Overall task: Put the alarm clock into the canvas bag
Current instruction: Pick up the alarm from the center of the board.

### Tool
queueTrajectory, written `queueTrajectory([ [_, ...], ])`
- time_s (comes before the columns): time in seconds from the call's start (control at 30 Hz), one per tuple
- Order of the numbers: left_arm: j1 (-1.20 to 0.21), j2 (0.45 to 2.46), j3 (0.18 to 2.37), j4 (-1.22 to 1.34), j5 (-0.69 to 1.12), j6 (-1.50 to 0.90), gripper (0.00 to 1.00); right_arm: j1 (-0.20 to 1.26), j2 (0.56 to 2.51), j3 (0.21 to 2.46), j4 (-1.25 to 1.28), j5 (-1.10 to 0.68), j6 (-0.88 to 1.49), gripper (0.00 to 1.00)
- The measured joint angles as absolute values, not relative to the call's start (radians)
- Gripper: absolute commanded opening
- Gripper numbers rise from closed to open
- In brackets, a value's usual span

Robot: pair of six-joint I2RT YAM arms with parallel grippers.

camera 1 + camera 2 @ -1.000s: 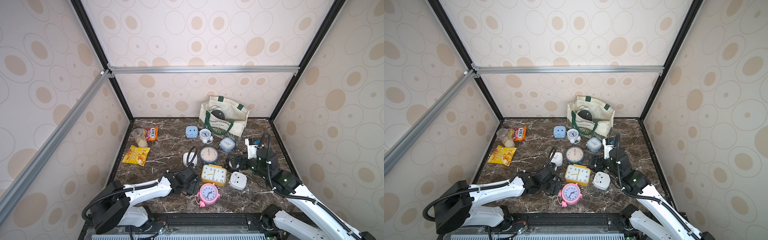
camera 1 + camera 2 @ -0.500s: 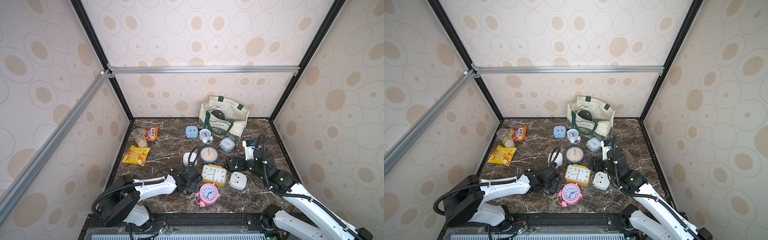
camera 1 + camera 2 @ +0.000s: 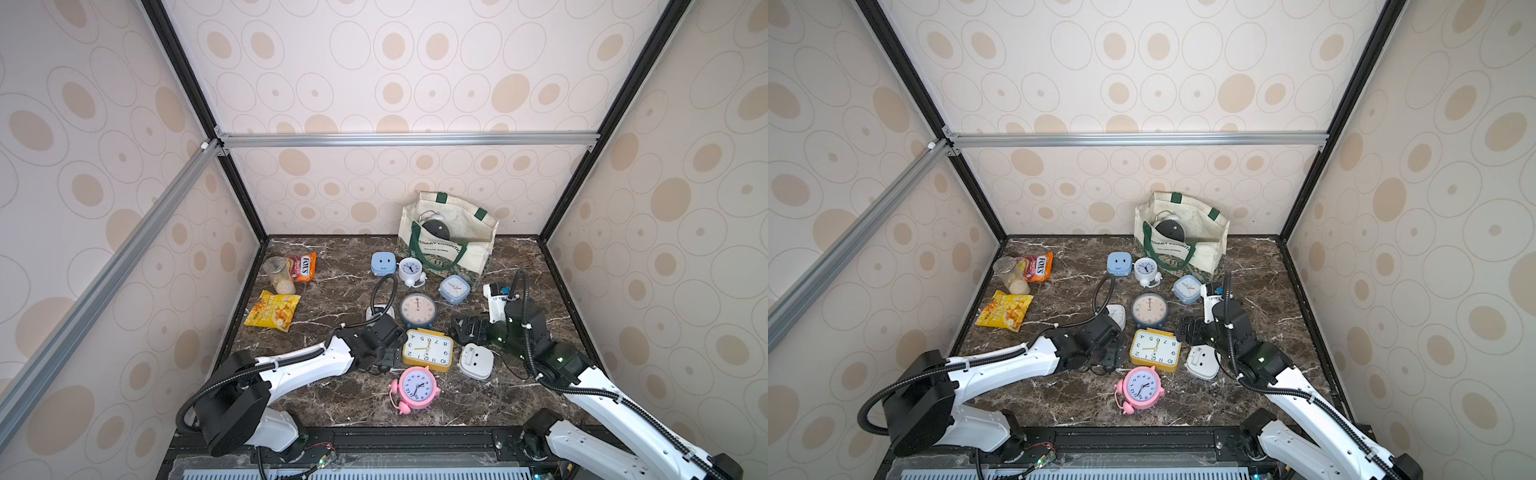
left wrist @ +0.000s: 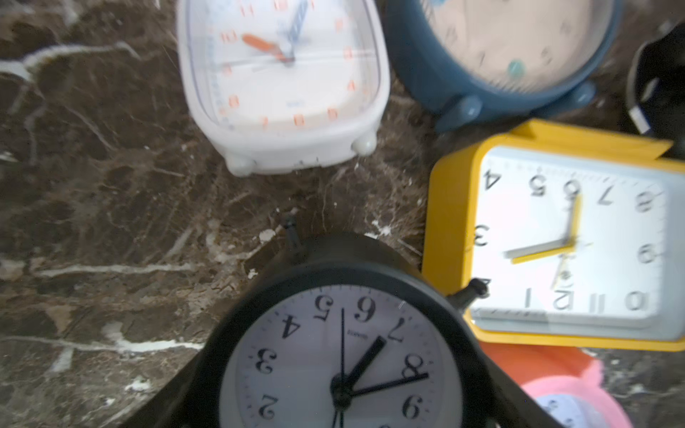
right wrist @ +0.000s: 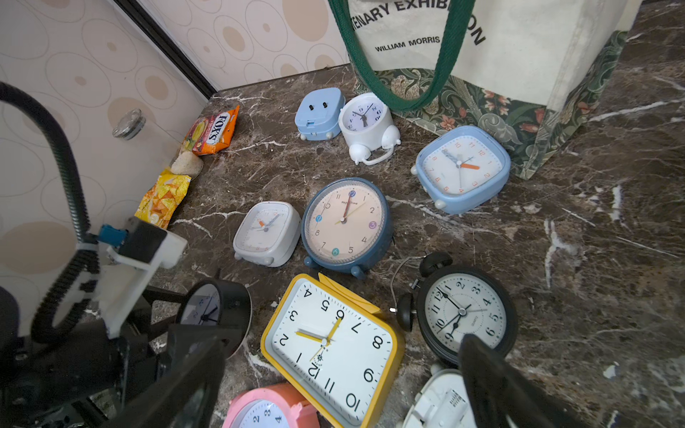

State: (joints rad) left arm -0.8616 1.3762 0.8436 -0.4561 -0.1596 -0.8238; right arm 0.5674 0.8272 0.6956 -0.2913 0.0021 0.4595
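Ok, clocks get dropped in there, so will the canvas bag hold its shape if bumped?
Probably floppy: the canvas bag sags at its front wall and its green handle droops. The black clock inside likely helps anchor it.

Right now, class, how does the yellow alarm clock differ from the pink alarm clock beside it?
The yellow alarm clock is rectangular; the pink alarm clock is round. The pink one carries two bells on its rim; the yellow one has none. The yellow one looks larger than the pink one. Both lie face up on the marble table, with dark numerals on pale dials.
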Motion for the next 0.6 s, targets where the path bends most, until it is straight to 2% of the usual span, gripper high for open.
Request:
queueTrajectory([
  [0.3,-0.647,1.208,0.95,-0.364,-0.039,-0.97,0.74,0.568,0.815,0.516,-0.04,-0.12,0.47,1.0],
  [0.43,-0.629,1.233,0.971,-0.237,0.019,-1.069,0.72,0.596,0.879,0.419,0.188,-0.156,0.484,1.0],
  [0.6,-0.63,1.271,0.928,-0.058,0.063,-1.229,0.71,0.678,1.066,0.368,0.514,-0.176,0.469,0.98],
])
